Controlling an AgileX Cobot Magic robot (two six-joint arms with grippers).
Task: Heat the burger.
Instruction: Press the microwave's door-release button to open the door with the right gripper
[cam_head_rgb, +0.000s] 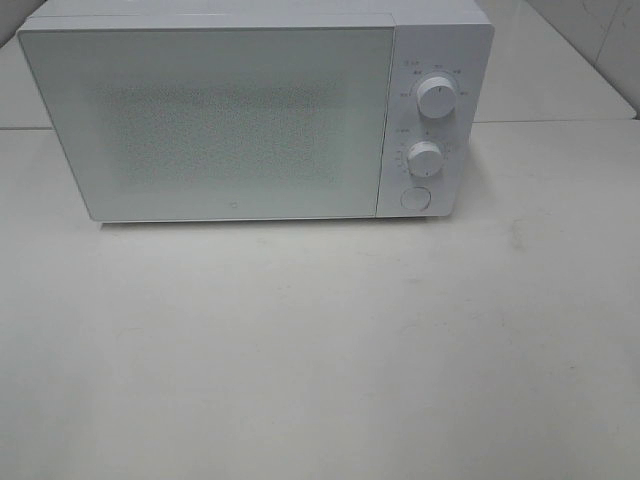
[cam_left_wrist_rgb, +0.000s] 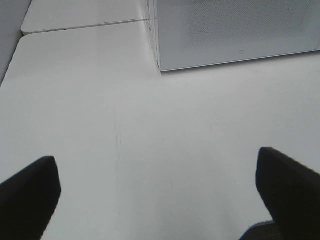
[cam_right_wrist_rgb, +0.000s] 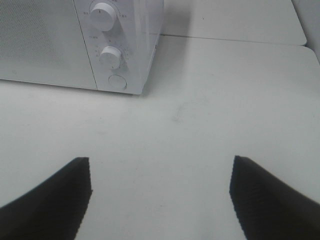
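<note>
Closed microwave (cam_head_rgb: 240, 110) sits upper centre of the high view on the counter (cam_head_rgb: 320, 350). Left tool (cam_left_wrist_rgb: 156, 167) and right tool (cam_right_wrist_rgb: 161, 169) both spread wide apart over the counter.

A white table (cam_head_rgb: 320, 350) is seen, marked by faint scuffs and crossed toward the back by a seam (cam_head_rgb: 545, 122). A white microwave (cam_head_rgb: 250, 120) is set directly on it, its sides met by that seam.

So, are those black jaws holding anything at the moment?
Nothing. The jaws of the left gripper and the right gripper stand open, with only table showing between them.
</note>
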